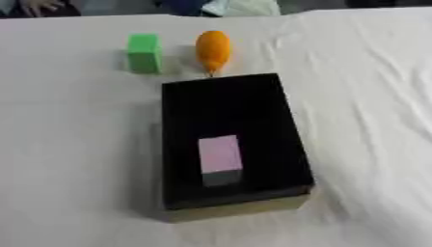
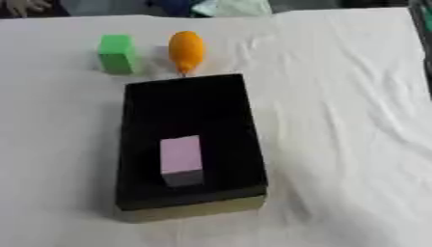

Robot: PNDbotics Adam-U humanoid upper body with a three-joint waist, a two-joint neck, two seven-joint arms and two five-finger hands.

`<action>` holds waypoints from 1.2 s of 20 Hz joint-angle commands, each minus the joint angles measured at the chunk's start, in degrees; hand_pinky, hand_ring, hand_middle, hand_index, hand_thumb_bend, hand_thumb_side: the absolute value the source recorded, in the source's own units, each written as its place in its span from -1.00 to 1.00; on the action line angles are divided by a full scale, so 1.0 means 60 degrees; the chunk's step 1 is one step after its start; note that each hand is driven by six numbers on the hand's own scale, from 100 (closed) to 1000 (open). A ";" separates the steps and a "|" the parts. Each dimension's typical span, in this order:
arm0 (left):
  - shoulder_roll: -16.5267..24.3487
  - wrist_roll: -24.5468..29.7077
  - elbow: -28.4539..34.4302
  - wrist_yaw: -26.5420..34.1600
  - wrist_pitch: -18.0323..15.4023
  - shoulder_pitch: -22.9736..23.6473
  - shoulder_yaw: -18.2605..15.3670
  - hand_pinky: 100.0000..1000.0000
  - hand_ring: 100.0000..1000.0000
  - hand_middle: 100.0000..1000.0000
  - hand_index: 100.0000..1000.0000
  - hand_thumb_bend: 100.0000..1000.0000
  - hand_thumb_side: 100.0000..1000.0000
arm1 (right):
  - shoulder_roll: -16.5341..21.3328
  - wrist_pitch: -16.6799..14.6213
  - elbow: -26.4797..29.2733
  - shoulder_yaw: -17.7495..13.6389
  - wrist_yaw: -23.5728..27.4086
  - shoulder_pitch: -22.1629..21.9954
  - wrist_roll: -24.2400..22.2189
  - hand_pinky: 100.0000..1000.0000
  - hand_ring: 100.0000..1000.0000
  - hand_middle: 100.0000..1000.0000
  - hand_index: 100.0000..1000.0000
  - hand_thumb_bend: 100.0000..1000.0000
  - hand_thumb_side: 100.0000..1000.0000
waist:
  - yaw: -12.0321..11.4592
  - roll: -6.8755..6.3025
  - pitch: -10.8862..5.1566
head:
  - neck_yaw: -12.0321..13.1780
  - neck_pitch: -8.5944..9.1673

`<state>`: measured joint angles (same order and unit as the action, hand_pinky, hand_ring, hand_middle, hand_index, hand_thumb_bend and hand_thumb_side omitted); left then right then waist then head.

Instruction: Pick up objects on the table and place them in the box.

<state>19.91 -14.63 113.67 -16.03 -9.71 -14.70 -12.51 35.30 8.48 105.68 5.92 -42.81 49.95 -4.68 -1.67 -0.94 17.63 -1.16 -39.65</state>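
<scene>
A black open box [image 1: 177,144] lies in the middle of the white cloth, long side running away from me. Inside it, toward the near end, stands a pale pink block [image 1: 220,154]. Behind the box's far edge rest a green block [image 1: 144,52] on the left and an orange carrot-shaped object [image 1: 212,49] to its right, its narrow tip pointing at the box. Neither of my hands shows in either view.
The white tablecloth [image 1: 371,120] is wrinkled, mostly on the right. Several coloured things and a person's hand lie at the table's far edge, away from the task objects. In the right eye view a dark edge [image 2: 419,29] shows at the upper right.
</scene>
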 commanded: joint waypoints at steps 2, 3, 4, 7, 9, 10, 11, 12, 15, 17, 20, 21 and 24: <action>0.0310 -0.0123 0.0154 0.0098 -0.0095 -0.0139 0.0018 0.49 0.57 0.69 0.76 -0.89 0.92 | -0.0078 0.0226 0.0228 -0.0455 0.0404 -0.0111 0.1454 0.64 0.33 0.32 0.71 -1.00 0.95 | -0.0060 0.0000 -0.0120 | -0.0004 0.0176; 0.0308 -0.0140 0.0154 0.0106 -0.0107 -0.0148 0.0023 0.49 0.57 0.69 0.76 -0.89 0.92 | -0.0118 0.0237 0.0228 -0.0513 0.0518 -0.0181 0.1743 0.64 0.32 0.31 0.70 -1.00 0.84 | -0.0078 0.0001 -0.0108 | -0.0002 0.0188; 0.0307 -0.0158 0.0154 0.0110 -0.0119 -0.0155 0.0024 0.49 0.57 0.69 0.76 -0.89 0.92 | -0.0162 0.0225 0.0220 -0.0577 0.0612 -0.0271 0.1965 0.64 0.32 0.31 0.70 -1.00 0.80 | -0.0102 0.0002 -0.0092 | -0.0008 0.0193; 0.0314 -0.0208 0.0154 0.0114 -0.0144 -0.0173 0.0020 0.49 0.57 0.69 0.76 -0.89 0.91 | -0.0316 0.0151 0.0270 -0.0814 0.0851 -0.0512 0.2415 0.63 0.31 0.29 0.68 -1.00 0.82 | -0.0151 0.0005 -0.0051 | -0.0024 0.0220; 0.0322 -0.0245 0.0154 0.0123 -0.0167 -0.0206 0.0019 0.48 0.56 0.69 0.76 -0.89 0.91 | -0.0446 0.0117 0.0375 -0.1001 0.0998 -0.0674 0.2716 0.62 0.30 0.27 0.68 -1.00 0.80 | -0.0167 0.0011 -0.0024 | -0.0042 0.0238; 0.0322 -0.0263 0.0154 0.0130 -0.0179 -0.0222 0.0020 0.48 0.56 0.69 0.76 -0.88 0.91 | -0.0527 0.0106 0.0420 -0.1095 0.1058 -0.0777 0.2864 0.61 0.25 0.24 0.66 -1.00 0.75 | -0.0171 0.0018 -0.0011 | -0.0046 0.0243; 0.0315 -0.0272 0.0154 0.0138 -0.0187 -0.0233 0.0024 0.48 0.56 0.69 0.76 -0.88 0.91 | -0.0599 0.0104 0.0446 -0.1174 0.1101 -0.0888 0.2982 0.60 0.22 0.22 0.65 -1.00 0.75 | -0.0177 0.0024 0.0001 | -0.0045 0.0245; 0.0300 -0.0275 0.0154 0.0147 -0.0193 -0.0239 0.0028 0.48 0.56 0.69 0.76 -0.88 0.91 | -0.0669 0.0116 0.0461 -0.1251 0.1143 -0.1012 0.3086 0.60 0.22 0.22 0.65 -1.00 0.76 | -0.0185 0.0028 0.0012 | -0.0040 0.0246; 0.0282 -0.0308 0.0154 0.0165 -0.0203 -0.0234 0.0014 0.48 0.56 0.69 0.76 -0.88 0.91 | -0.0782 0.0106 0.0527 -0.1385 0.1301 -0.1266 0.3392 0.61 0.22 0.22 0.64 -1.00 0.80 | -0.0209 0.0022 0.0045 | -0.0004 0.0268; 0.0284 -0.0346 0.0154 0.0168 -0.0204 -0.0233 0.0003 0.48 0.55 0.69 0.76 -0.88 0.91 | -0.0828 0.0052 0.0555 -0.1427 0.1437 -0.1383 0.3573 0.61 0.23 0.20 0.63 -1.00 0.82 | -0.0213 0.0011 0.0061 | 0.0063 0.0261; 0.0286 -0.0368 0.0154 0.0169 -0.0203 -0.0234 0.0010 0.48 0.55 0.69 0.76 -0.88 0.91 | -0.0856 -0.0024 0.0560 -0.1450 0.1550 -0.1456 0.3689 0.62 0.23 0.20 0.63 -1.00 0.82 | -0.0199 0.0001 0.0069 | 0.0094 0.0256; 0.0288 -0.0372 0.0154 0.0169 -0.0205 -0.0237 0.0011 0.48 0.55 0.69 0.76 -0.88 0.91 | -0.0864 -0.0040 0.0568 -0.1459 0.1567 -0.1466 0.3707 0.62 0.24 0.21 0.63 -1.00 0.83 | -0.0192 -0.0002 0.0068 | 0.0095 0.0252; 0.0297 -0.0394 0.0154 0.0177 -0.0218 -0.0239 0.0010 0.48 0.55 0.69 0.76 -0.88 0.90 | -0.0883 -0.0104 0.0618 -0.1479 0.1588 -0.1486 0.3736 0.62 0.24 0.21 0.63 -1.00 0.84 | -0.0176 -0.0012 0.0063 | 0.0098 0.0234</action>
<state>20.23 -16.70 113.67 -15.11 -10.98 -15.55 -12.21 29.10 8.01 108.14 -2.21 -33.63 40.31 17.43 -2.76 -0.95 19.04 -0.68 -38.67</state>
